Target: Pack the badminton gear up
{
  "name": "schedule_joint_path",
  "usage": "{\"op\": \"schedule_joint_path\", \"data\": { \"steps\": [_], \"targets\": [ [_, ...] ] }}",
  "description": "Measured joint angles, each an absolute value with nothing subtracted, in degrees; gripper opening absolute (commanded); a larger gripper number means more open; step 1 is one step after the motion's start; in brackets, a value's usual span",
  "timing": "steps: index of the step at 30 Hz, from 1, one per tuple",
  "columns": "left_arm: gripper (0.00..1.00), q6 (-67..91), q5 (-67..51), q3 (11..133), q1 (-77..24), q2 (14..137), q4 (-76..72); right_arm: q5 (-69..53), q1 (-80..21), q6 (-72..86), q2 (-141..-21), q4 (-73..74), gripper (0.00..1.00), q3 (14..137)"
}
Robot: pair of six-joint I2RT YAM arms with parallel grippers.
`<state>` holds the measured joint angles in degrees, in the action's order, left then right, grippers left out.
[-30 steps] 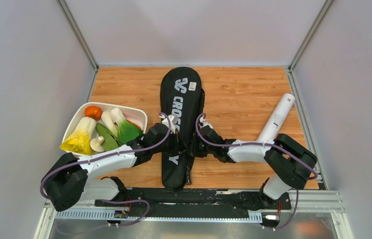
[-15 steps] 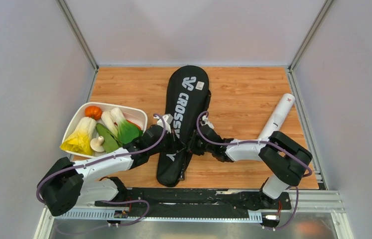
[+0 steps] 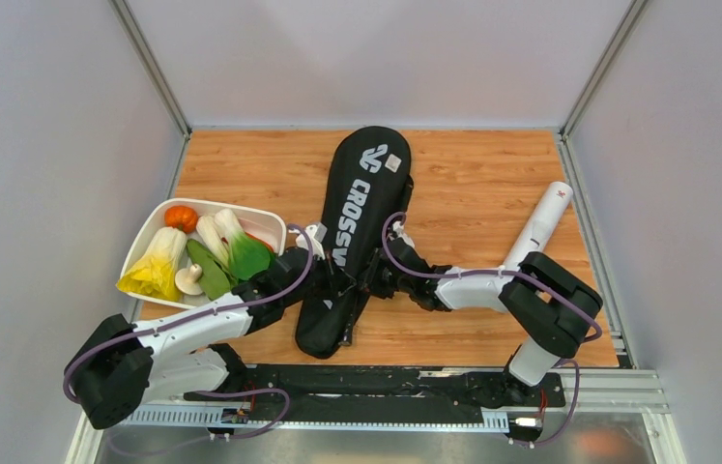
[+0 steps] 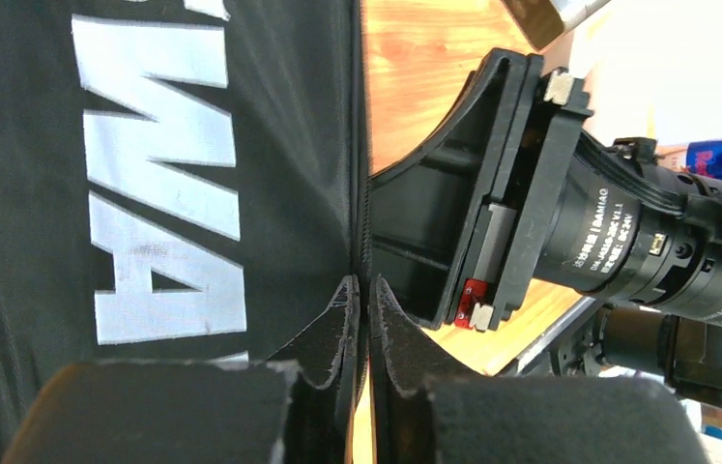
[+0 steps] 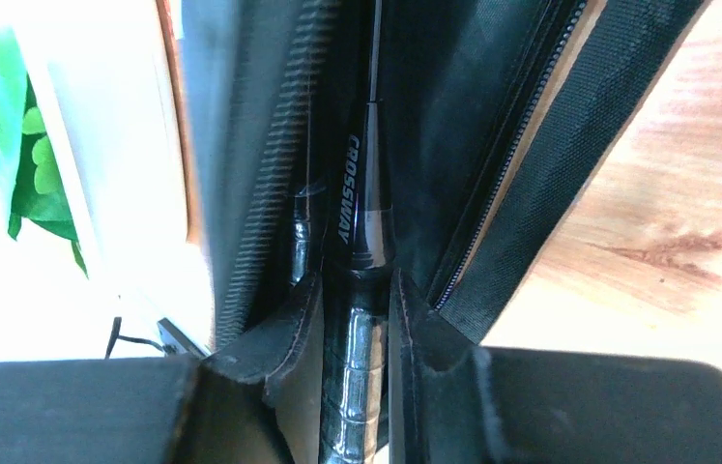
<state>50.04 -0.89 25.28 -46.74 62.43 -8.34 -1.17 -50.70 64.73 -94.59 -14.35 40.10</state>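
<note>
The black "CROSSWAY" racket bag (image 3: 361, 193) lies slanted on the wooden table, its wide end far and its narrow end near. My left gripper (image 3: 342, 288) is shut on the bag's zipper edge (image 4: 364, 232), with the fingertips (image 4: 347, 309) pressed together over the fabric. My right gripper (image 3: 369, 282) is shut on the glossy black handle (image 5: 352, 367) of a racket (image 5: 361, 208), whose shaft runs into the open bag (image 5: 434, 97). A second handle (image 5: 301, 242) lies beside it inside. The long white tube (image 3: 540, 227) lies at the right. No shuttlecock shows.
A white tray (image 3: 241, 208) of toy vegetables stands at the left, close to my left arm. In the left wrist view my right arm's gripper body (image 4: 531, 193) fills the space just past the bag's edge. Grey walls enclose the table on three sides.
The bag has swung clockwise: its wide end moved right and its narrow end moved left. Both grippers turned with it and kept their holds.
</note>
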Motion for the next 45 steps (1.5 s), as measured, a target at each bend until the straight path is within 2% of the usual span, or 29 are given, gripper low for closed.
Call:
{"op": "schedule_joint_path", "data": {
  "steps": [1, 2, 4, 6, 20, 30, 32, 34, 36, 37, 39, 45],
  "targets": [
    [0.26, 49.7, -0.7, 25.3, -46.7, 62.5, -8.0, -1.2, -50.7, 64.5, -94.6, -14.2, 0.00, 40.2],
    [0.41, 49.3, -0.9, 25.5, -46.7, 62.5, -6.8, -0.8, -50.7, 64.4, -94.6, -14.2, 0.00, 40.2],
    [0.52, 48.0, -1.4, 26.3, -47.2, 62.5, -2.7, 0.5, -49.8, 64.0, -94.6, -14.7, 0.00, 40.3],
    [0.55, 46.7, -1.4, 27.4, -47.6, 62.5, 1.8, 1.4, -48.8, 63.9, -94.6, -15.6, 0.00, 40.2],
    [0.57, 41.5, 5.6, 30.2, -50.3, 62.4, 18.4, 3.0, -47.9, 63.9, -95.9, -17.5, 0.00, 40.1],
    [0.58, 38.2, 8.2, 33.0, -52.2, 67.5, 18.6, 3.0, -47.9, 64.0, -95.9, -17.6, 0.00, 40.1],
    [0.56, 38.0, 8.8, 33.5, -52.5, 68.3, 18.2, 3.0, -47.9, 64.0, -95.9, -17.6, 0.00, 40.1],
    [0.48, 37.9, 9.5, 33.7, -52.7, 68.8, 18.2, 3.0, -47.9, 64.0, -95.9, -17.6, 0.00, 40.1],
    [0.27, 37.7, 10.0, 34.0, -52.8, 69.3, 18.3, 3.0, -47.9, 64.0, -95.9, -17.6, 0.00, 40.1],
    [0.12, 37.5, 10.2, 34.1, -52.9, 69.5, 18.3, 3.0, -47.9, 64.0, -95.9, -17.6, 0.00, 40.1],
    [0.02, 37.4, 10.3, 34.3, -52.9, 69.7, 18.4, 3.0, -47.9, 64.1, -95.9, -17.7, 0.00, 40.1],
    [0.00, 37.3, 10.7, 34.3, -53.0, 69.6, 18.7, 3.0, -47.9, 64.6, -95.9, -17.8, 0.00, 40.1]
  ]
}}
